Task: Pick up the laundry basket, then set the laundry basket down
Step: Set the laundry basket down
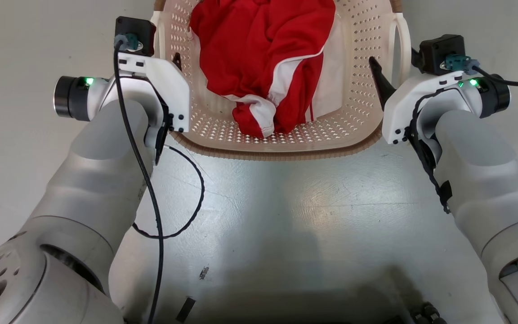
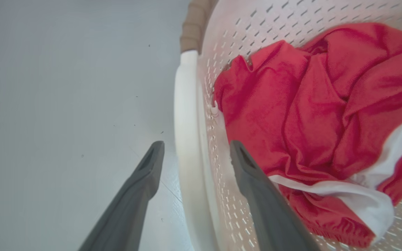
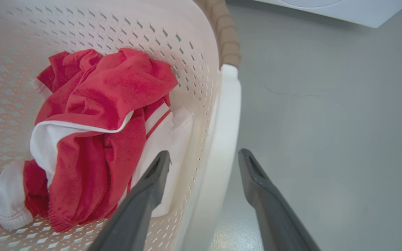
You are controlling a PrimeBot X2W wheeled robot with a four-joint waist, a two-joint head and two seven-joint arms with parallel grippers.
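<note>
Straddling the white side handles [image 2: 185,104] of the laundry basket [image 1: 286,155], the left gripper [image 2: 196,146] and right gripper [image 3: 204,155] stand with jaws wide, one finger inside the wall and one outside. The basket, holding red-and-white clothing [image 1: 263,45], sits on the grey floor [image 1: 286,202]; a white appliance [image 3: 344,8] stands at the far right.

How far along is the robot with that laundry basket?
The laundry basket sits on the floor, red garment inside. Left gripper and right gripper stand open astride its white handles, holding nothing. Either the lift is yet to come or it is already set down; unclear.
</note>
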